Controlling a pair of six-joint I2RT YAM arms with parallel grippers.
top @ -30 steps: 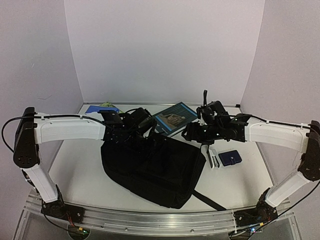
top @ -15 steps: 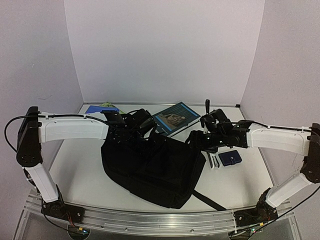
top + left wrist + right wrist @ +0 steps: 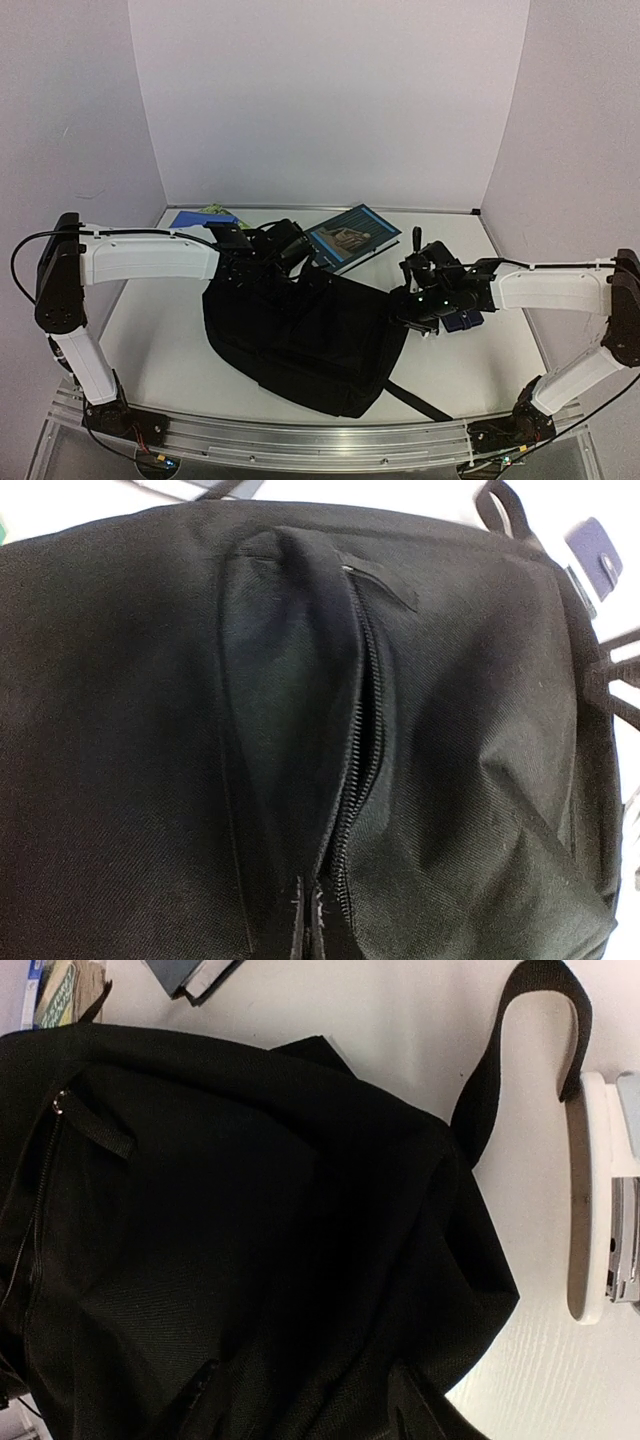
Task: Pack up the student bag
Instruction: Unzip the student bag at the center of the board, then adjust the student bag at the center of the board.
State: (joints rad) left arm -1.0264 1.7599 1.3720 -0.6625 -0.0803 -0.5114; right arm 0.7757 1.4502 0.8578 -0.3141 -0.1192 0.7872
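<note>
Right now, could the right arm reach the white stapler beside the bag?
Probably yes: the stapler lies uncovered close by the right end effector; only a strap of the student bag curls near it.

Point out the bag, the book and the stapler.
bag (image 3: 300, 340): top view, middle of its front panel.
book (image 3: 348, 236): top view, centre of its cover.
stapler (image 3: 590, 1200): right wrist view, its white body.

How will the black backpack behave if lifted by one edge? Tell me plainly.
Probably floppy: the student bag lies in soft folds, so it would likely sag. It looks fairly flat, so perhaps light and unlikely to roll. Its loose strap may trail or snag.
</note>
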